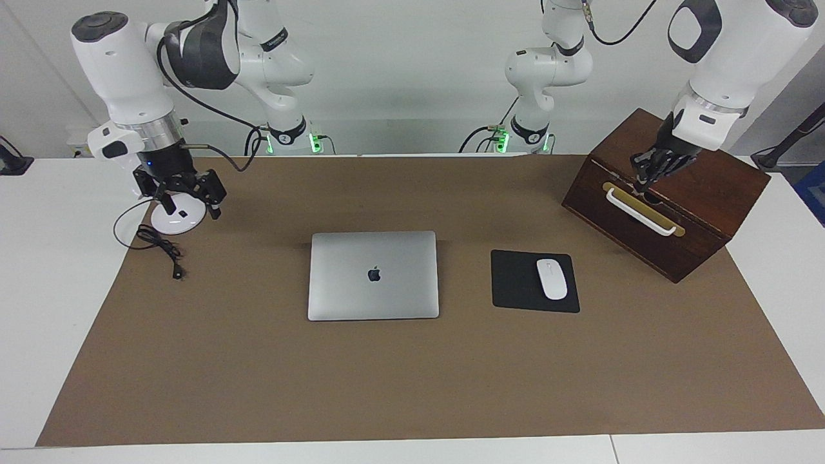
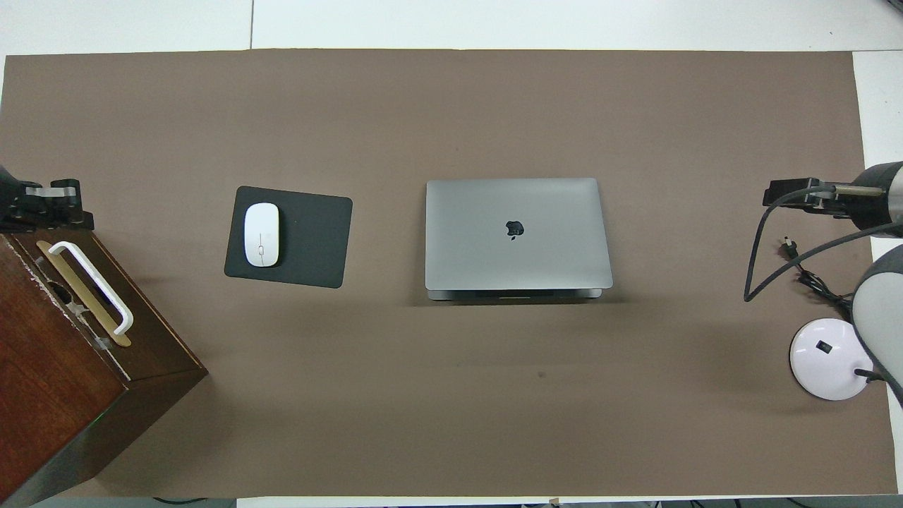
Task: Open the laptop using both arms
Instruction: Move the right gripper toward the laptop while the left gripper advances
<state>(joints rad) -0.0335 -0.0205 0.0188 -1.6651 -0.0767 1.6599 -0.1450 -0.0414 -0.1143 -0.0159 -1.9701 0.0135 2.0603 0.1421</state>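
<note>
The silver-grey laptop lies closed in the middle of the brown mat, apple logo up; it also shows in the overhead view. My right gripper hangs open and empty over the mat by the white round base, at the right arm's end of the table, well apart from the laptop. In the overhead view it is over the mat near the cable's plug. My left gripper is over the wooden box's top edge, just above its handle, also well apart from the laptop; the overhead view shows it there too.
A dark wooden box with a white handle stands at the left arm's end. A black mouse pad with a white mouse lies between box and laptop. A white round base and black cable lie at the right arm's end.
</note>
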